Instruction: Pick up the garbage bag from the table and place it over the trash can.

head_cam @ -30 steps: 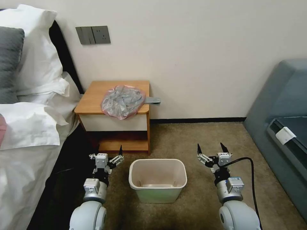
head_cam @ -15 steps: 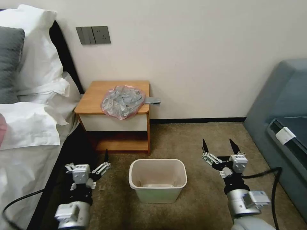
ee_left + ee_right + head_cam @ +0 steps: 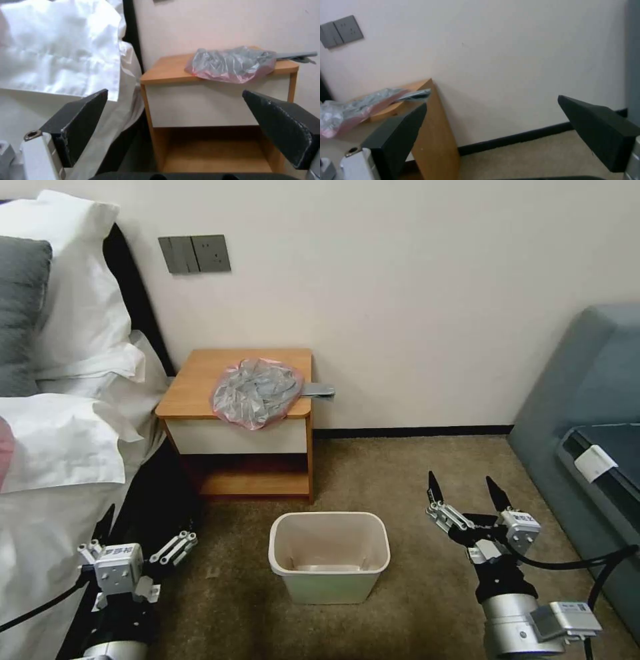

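Note:
The garbage bag, crinkled grey with a pinkish rim, lies on the right front part of the wooden table, overhanging its front edge. The beige trash can stands on the carpet in front of the table, with nothing over it. My left gripper is open, beside the bed and left of the can. My right gripper is open, right of the can above the carpet. The left wrist view looks past the open left gripper to the bag on the table. In the right wrist view, the bag lies beyond the open right gripper.
A bed with white pillows runs along the left, close to my left arm. A grey-blue sofa fills the right side. A flat grey object juts out past the table's right edge. Carpet lies open around the can.
Both arms have swung outward and higher: the left toward the bed, the right toward the sofa. Both grippers stay open. The bag and can have not moved.

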Available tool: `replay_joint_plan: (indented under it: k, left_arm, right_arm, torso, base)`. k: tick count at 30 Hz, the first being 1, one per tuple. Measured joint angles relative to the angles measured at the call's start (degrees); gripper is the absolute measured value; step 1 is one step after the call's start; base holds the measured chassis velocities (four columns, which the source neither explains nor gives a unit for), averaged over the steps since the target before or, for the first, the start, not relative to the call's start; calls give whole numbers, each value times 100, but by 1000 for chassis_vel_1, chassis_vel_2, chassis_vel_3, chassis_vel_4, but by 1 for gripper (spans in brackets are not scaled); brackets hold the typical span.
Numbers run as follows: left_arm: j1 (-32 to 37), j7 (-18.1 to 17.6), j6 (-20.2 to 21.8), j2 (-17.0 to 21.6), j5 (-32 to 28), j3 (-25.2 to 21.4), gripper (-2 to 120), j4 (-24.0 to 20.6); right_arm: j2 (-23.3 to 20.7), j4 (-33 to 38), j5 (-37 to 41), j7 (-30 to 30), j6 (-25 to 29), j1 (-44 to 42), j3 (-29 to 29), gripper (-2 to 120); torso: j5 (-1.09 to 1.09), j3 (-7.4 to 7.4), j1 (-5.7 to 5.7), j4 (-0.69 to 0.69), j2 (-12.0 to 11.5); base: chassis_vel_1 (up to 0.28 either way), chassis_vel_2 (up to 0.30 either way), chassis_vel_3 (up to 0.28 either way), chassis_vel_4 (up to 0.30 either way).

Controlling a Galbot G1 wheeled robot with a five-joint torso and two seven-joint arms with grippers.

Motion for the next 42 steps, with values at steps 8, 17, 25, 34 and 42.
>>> replay_joint_plan:
  k: [8, 17, 25, 34, 42]
  left_arm:
    - [91, 2, -75, 3, -73, 50, 100, 1]
    - [264, 72, -98, 134, -304, 3, 100, 2]
    - [391, 193, -159, 142, -477, -127, 100, 13]
    - [349, 220, -141, 36, -481, -206, 100, 18]
    - [301, 245, -141, 12, -448, -208, 100, 20]
  right_arm:
    - [-536, -134, 2440, 63, -856, 946, 30, 100]
    - [-1093, -644, 5249, 165, -1213, 2124, 86, 100]
    - [-1009, -2191, 7319, 706, -1615, 4312, -712, 100]
    - [-392, -3918, 8044, 738, -1716, 5651, -1391, 100]
    - [-48, -4838, 7969, 586, -1720, 6312, -1516, 100]
  torso:
    - [2, 0, 0, 2, -1]
    - [1, 0, 0, 0, -1]
    - [-1, 1, 0, 2, -1]
    - [0, 2, 1, 0, -1]
    - [-1, 1, 1, 1, -1]
  base:
    - [0, 0, 0, 0]
    - [0, 0, 0, 0]
    - [0, 0, 0, 0]
    - [0, 0, 0, 0]
    - [0, 0, 0, 0]
